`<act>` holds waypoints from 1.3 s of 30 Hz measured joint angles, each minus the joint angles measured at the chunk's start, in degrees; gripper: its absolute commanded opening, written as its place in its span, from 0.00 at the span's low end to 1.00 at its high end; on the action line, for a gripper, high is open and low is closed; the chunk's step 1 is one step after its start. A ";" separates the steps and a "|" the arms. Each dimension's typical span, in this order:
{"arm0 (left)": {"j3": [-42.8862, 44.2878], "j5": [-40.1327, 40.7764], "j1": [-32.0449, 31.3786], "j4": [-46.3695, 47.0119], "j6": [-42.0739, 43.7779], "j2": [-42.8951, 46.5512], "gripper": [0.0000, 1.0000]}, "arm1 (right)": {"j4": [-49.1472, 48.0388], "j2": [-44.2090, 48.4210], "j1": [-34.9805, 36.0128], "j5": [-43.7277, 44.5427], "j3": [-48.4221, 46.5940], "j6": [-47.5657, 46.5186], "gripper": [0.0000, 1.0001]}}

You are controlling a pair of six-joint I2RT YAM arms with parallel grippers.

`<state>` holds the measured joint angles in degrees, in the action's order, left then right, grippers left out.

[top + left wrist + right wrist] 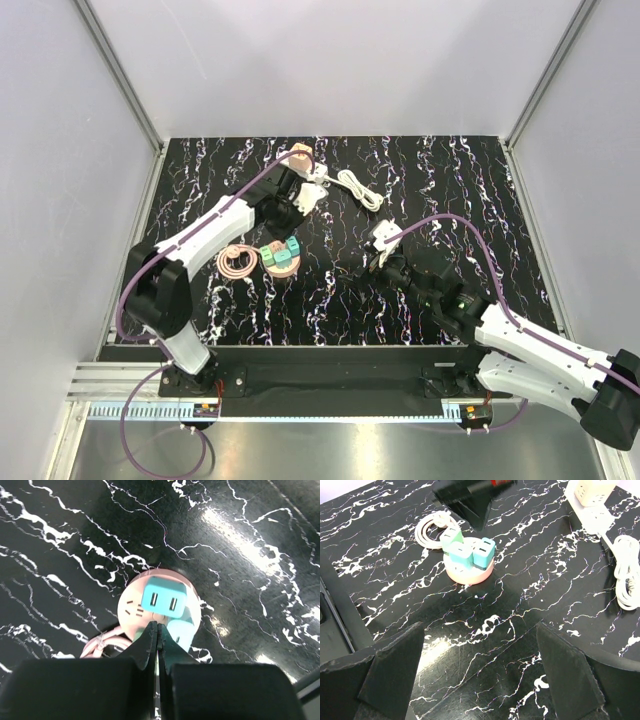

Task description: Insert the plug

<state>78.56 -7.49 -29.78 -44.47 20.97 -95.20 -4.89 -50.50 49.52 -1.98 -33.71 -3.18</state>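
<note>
Left gripper was pinched closed, teal plug just up-frame of its tips on the pink hub, long side running across. Right gripper gaped wide, well farther off, so left looked the closer arm.

Marbled table bears pink socket hub, pink cord, white cable.

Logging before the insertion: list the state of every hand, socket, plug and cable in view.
Pink socket: flat on the table, top face up.
Plugs: three, standing in the pink socket's top.
Left hand: shut, empty, over the pink socket.
Right hand: open, empty.
Pink cable: coiled.
White cable: bundled, loose on the table.
</note>
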 measured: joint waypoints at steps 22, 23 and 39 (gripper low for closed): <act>-3.98 2.54 -0.02 5.46 -2.60 -2.01 0.00 | 0.20 -0.02 0.00 -0.02 0.00 0.00 1.00; -3.96 3.15 -0.02 5.16 -2.78 -1.46 0.00 | 0.22 -0.02 0.00 -0.02 0.00 0.00 1.00; -9.70 10.80 0.24 2.84 -7.08 7.28 0.00 | 0.44 -0.04 0.00 -0.39 -0.09 0.48 1.00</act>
<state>68.86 3.31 -29.54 -41.63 13.89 -87.92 -4.45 -50.54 49.52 -2.37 -33.80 -2.70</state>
